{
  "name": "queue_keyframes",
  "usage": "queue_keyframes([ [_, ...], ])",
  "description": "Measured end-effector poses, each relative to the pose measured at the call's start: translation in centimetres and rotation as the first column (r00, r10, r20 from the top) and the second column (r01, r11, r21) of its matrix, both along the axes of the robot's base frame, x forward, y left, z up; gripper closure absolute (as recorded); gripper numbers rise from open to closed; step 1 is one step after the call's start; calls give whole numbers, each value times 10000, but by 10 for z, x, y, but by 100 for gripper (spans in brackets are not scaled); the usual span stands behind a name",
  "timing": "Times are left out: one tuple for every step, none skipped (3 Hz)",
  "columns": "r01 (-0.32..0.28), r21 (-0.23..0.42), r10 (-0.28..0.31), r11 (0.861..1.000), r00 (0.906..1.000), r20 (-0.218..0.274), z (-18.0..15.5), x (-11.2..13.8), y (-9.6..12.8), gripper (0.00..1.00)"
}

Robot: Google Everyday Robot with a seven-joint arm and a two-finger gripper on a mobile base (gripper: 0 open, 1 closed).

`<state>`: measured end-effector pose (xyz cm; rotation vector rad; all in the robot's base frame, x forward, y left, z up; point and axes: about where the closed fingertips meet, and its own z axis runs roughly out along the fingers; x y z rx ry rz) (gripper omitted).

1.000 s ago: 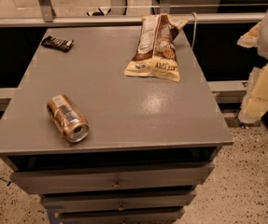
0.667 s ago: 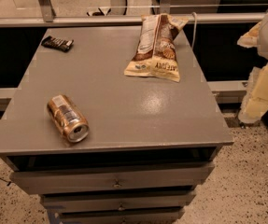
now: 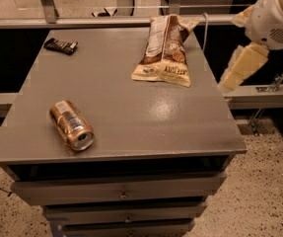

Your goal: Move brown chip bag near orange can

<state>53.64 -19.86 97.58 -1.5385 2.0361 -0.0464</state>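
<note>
**Arm edges toward the table; bag and can untouched**

Against the view a second ago, the only change is the robot's white arm: it has shifted up and inward from the right side, toward the far right corner of the grey table. The gripper hangs off the table's right edge at about 3 o'clock, just beside the brown chip bag but not touching it. The gripper is fully open and empty.

The bag lies flat at about 1 o'clock on the tabletop, its printed bottom edge toward the centre. The orange can lies on its side at about 8 o'clock, well apart from the bag. Neither has moved. A small dark candy bar sits at 11 o'clock.

This reads as the start of the approach. The grasp is not yet made, and the whole carry toward 8 o'clock remains.
</note>
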Motion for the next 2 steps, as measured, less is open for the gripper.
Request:
queue_keyframes([
  [366, 1713, -483, 9845, 9968, 643, -5, 67, 15, 0],
  [840, 3065, -1076, 9481, 9923, 610, -22, 116, 35, 0],
])
